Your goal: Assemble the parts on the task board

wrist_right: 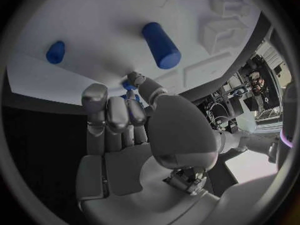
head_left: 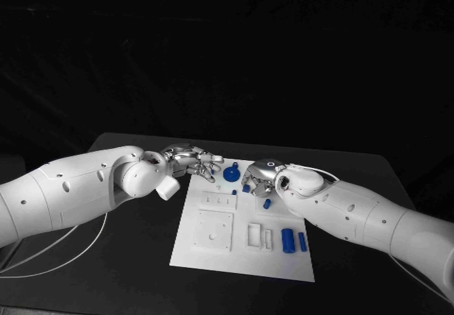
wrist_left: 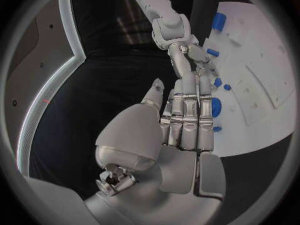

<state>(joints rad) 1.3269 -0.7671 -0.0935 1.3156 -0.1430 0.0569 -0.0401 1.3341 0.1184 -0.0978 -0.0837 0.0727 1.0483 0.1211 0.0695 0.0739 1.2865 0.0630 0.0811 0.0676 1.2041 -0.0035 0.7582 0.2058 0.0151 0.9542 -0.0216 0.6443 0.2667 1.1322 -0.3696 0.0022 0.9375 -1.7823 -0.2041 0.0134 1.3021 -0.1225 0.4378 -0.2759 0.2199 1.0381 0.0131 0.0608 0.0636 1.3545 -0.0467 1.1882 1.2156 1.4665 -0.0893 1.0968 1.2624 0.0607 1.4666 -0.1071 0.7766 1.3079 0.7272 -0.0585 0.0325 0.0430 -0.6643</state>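
The white task board [head_left: 213, 252] lies mid-table. My right hand [head_left: 257, 178] hovers over its far end, fingers curled, and pinches a small blue part [wrist_right: 129, 85] between thumb and a finger, just above the board [wrist_right: 94, 15]. My left hand [head_left: 189, 159] is at the board's far left corner, fingers stretched out side by side [wrist_left: 187, 115] and holding nothing. A round blue part [head_left: 231, 174] lies just beyond its fingertips and shows past the fingers [wrist_left: 216, 106]. A blue cylinder [wrist_right: 161, 45] and a short blue piece [wrist_right: 55, 52] lie on the board ahead of the right hand.
Two blue cylinders [head_left: 287, 238] [head_left: 302, 241] lie at the board's near right. A small blue piece [head_left: 267, 203] lies mid-board by the right wrist. White raised blocks [head_left: 214, 230] stand on the board's left half. Black table [head_left: 132, 262] surrounds the board.
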